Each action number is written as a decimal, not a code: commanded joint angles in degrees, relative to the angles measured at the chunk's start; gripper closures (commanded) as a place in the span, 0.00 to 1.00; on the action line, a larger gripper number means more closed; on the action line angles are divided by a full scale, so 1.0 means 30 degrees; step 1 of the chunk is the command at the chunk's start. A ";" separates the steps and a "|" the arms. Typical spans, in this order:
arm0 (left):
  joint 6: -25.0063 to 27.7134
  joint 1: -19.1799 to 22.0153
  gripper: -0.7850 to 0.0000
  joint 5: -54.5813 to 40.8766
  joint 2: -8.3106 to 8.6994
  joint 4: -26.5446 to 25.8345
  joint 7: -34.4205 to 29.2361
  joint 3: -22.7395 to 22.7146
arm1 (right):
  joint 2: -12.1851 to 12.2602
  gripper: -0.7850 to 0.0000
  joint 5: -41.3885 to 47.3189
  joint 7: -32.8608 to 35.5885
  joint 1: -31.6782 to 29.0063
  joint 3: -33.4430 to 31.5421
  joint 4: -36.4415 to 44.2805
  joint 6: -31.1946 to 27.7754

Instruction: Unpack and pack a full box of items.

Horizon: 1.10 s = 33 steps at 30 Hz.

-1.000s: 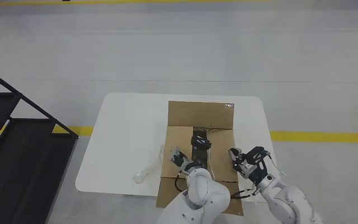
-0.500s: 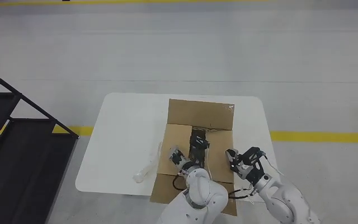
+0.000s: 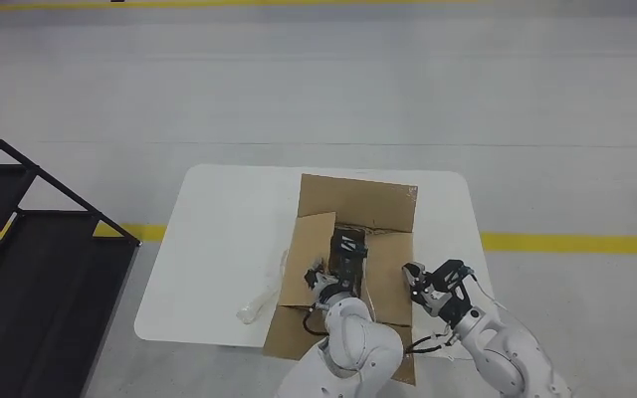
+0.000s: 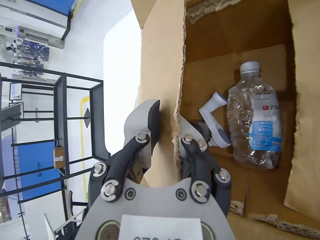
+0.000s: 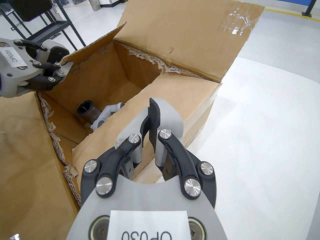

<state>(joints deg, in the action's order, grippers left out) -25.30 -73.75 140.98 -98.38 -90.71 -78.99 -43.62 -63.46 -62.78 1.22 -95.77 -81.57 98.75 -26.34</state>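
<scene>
Torn-edged cardboard box (image 3: 358, 204) holds a clear water bottle (image 4: 255, 121); left pincer (image 4: 167, 119) pinches its flap (image 4: 162, 51), right pincer (image 5: 151, 122) pressed together; white counter (image 3: 229, 239), grey floor (image 3: 299, 80).

Right flap (image 5: 175, 96) partly hides the white handle (image 5: 106, 116).

Top cam: high overhead, looking down from far off at the table (image 3: 229, 249); box (image 3: 358, 202) at approx 5 o'clock on it. Left wrist cam: right behind left gripper (image 4: 167, 123), v. close, facing along the flap (image 4: 162, 51) into the box. Right wrist cam: behind right gripper (image 5: 152, 119), close, facing across the open top. Both wrist cams share the box inside w/ white handle (image 4: 212, 121); right cam also takes in left gripper
</scene>
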 commanded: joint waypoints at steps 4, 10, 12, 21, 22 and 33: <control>-0.0313 -0.0339 1.00 -0.1402 0.0092 -0.1516 0.0313 -0.0602 | 0.0031 1.00 0.0220 -0.0029 -0.0080 -0.0258 0.0139 -0.0158; -0.0522 -0.1053 1.00 -0.4486 0.0182 -0.4209 0.0522 -0.1973 | 0.0094 1.00 0.0518 0.0155 -0.0040 -0.0640 0.0384 -0.0622; -0.0705 -0.1260 1.00 -0.5051 0.0204 -0.5053 0.0706 -0.2359 | 0.0119 1.00 0.0726 0.0280 0.0035 -0.0791 0.0401 -0.0863; -0.0796 -0.1763 1.00 -0.7175 0.0183 -0.6400 0.0797 -0.3688 | 0.0155 1.00 0.0842 0.2595 0.1924 -0.0281 -0.1028 -0.1607; -0.0777 -0.1771 1.00 -0.7416 0.0165 -0.6429 0.0779 -0.3826 | 0.0141 1.00 0.0980 0.2803 0.2106 -0.0161 -0.1229 -0.1603; -0.0607 -0.1479 0.85 -0.7199 -0.0113 -0.6265 0.0609 -0.4995 | 0.0050 1.00 0.1035 0.3870 0.3298 0.0676 -0.2406 -0.1083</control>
<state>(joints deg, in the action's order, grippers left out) -27.24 -78.35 119.33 -98.62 -109.69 -77.04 -58.29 -63.29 -59.63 12.72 -86.06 -79.68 91.71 -29.70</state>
